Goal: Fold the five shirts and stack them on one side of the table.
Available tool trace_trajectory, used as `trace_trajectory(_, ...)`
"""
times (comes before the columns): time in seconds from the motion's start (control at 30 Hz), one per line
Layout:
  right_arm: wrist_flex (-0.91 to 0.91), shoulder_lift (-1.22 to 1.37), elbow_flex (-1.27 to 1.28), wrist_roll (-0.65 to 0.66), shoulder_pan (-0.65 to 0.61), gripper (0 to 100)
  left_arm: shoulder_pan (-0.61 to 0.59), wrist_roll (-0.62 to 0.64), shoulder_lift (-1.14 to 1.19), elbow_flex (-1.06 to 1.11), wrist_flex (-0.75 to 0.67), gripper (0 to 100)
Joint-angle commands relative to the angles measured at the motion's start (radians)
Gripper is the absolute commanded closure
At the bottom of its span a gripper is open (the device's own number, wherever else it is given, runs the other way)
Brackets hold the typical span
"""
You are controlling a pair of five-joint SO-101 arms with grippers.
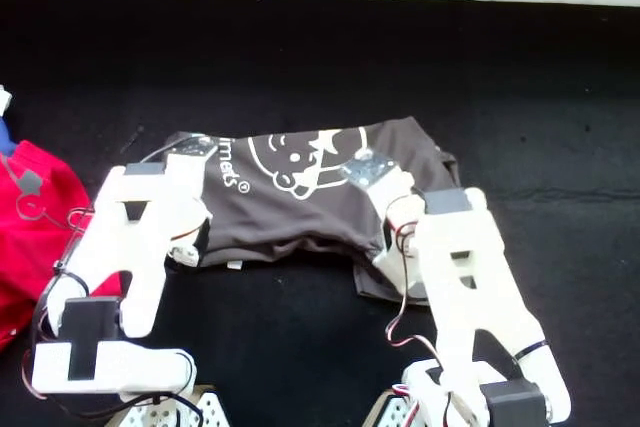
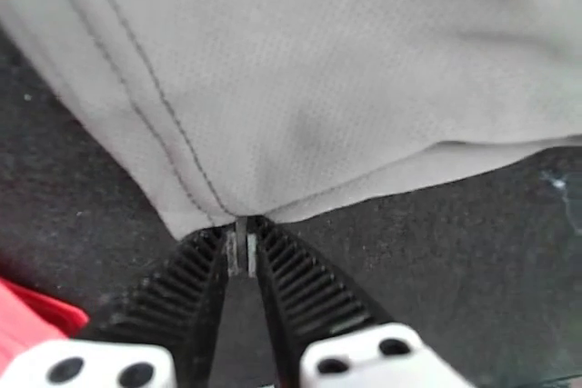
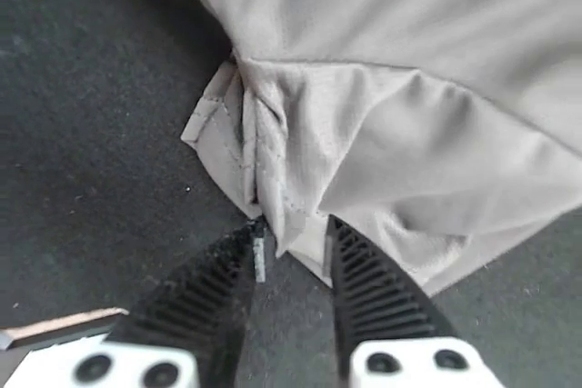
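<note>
Spanning mid-frame on the black table, the grey shirt runs left to right. The left gripper pinches its lower-left corner, jaws closed; the right gripper clamps a bunched fold lower right, jaws narrowly apart.

Even light, glaring white arms, soft shadows in shirt folds

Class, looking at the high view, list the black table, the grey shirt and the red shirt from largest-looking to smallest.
1. black table
2. grey shirt
3. red shirt, though the picture's edge cuts it off, so its full size is unsure.
</note>
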Motion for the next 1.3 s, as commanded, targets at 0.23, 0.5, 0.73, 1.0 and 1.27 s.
trace_trajectory(0.23,0.062,-0.021,-0.298,-0.164,0.005,88.6,-0.019,0.005,0.013,-0.364,0.242,99)
trace_trajectory(0.5,0.082,-0.030,-0.269,-0.195,0.012,88.6,-0.019,0.003,0.013,-0.300,0.126,88)
trace_trajectory(0.73,0.176,-0.031,-0.260,-0.189,0.012,88.6,-0.027,-0.002,0.013,-0.220,0.018,86)
trace_trajectory(1.0,0.145,-0.031,-0.263,-0.187,0.051,88.6,-0.084,-0.002,0.013,-0.102,-0.091,86)
trace_trajectory(1.27,0.131,-0.030,-0.260,-0.187,0.058,88.6,-0.104,-0.037,0.013,-0.062,-0.115,86)
